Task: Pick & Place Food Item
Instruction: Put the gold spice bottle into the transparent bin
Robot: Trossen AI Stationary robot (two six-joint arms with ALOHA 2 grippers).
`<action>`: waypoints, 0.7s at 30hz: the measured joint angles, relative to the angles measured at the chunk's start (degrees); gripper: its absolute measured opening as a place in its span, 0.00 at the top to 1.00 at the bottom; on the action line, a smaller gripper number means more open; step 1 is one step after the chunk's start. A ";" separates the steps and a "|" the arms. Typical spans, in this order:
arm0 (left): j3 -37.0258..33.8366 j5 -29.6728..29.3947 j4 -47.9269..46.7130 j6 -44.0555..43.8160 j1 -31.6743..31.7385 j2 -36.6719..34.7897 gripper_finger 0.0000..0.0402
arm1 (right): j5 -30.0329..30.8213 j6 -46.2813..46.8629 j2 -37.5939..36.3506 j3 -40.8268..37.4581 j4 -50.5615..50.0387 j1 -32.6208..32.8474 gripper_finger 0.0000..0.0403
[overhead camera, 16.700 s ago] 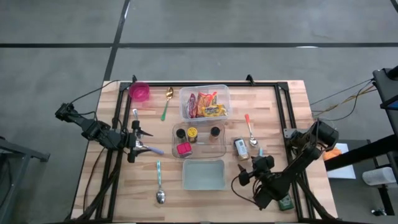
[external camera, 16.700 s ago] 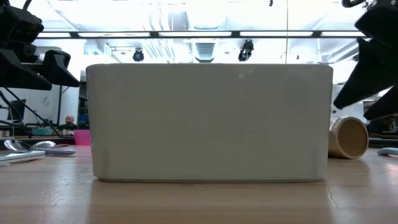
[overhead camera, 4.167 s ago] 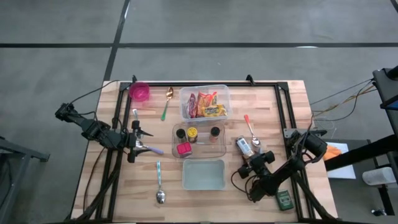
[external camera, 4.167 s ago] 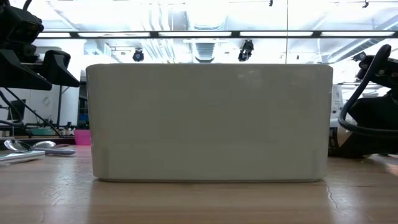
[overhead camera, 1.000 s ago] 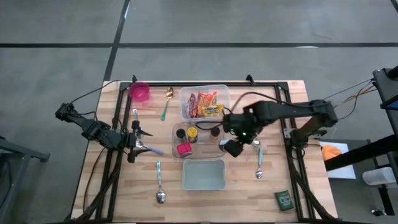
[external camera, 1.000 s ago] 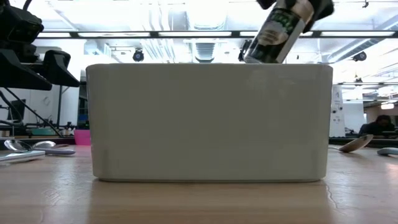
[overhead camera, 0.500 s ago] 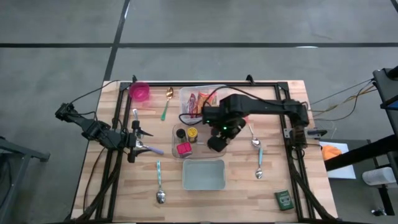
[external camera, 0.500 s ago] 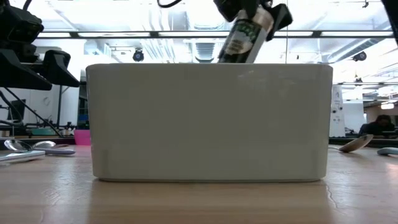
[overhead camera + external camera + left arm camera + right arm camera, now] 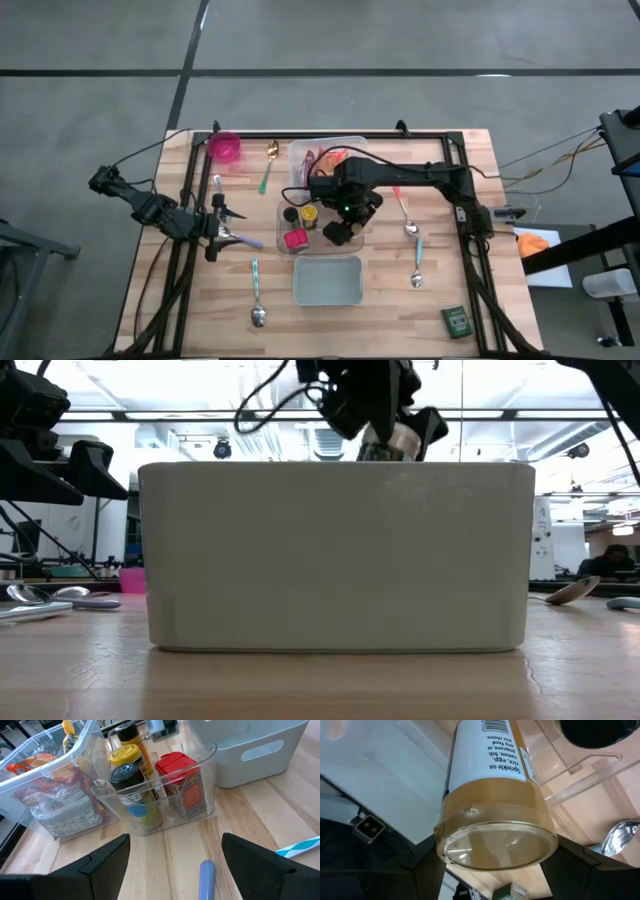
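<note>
right gripper (image 9: pixel 342 232) mid-frame in high view, clamped on seasoning jar (image 9: pixel 492 795), gold lid toward wrist camera, hanging over clear organizer (image 9: pixel 318 226) right side, above white bin (image 9: pixel 326 280); left gripper (image 9: pixel 222 232) parked left of frame, fingers spread wide, nothing held

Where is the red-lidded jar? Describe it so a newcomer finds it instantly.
Start at the clear organizer tray in the middle of the table, just behind the pale grey bin. The red-lidded jar stands in the tray's corner nearest that bin and the left arm. Its neighbours there have yellow or black lids; only this one is red.
</note>
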 joint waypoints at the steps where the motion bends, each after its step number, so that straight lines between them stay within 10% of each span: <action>1: 0.00 0.02 0.02 0.00 0.00 0.00 0.21 | 0.00 0.00 0.61 -0.14 -0.06 -0.10 0.34; 21: 0.00 0.02 0.01 0.00 0.00 0.00 0.21 | -0.39 -3.01 9.72 -0.53 -0.26 -1.92 0.34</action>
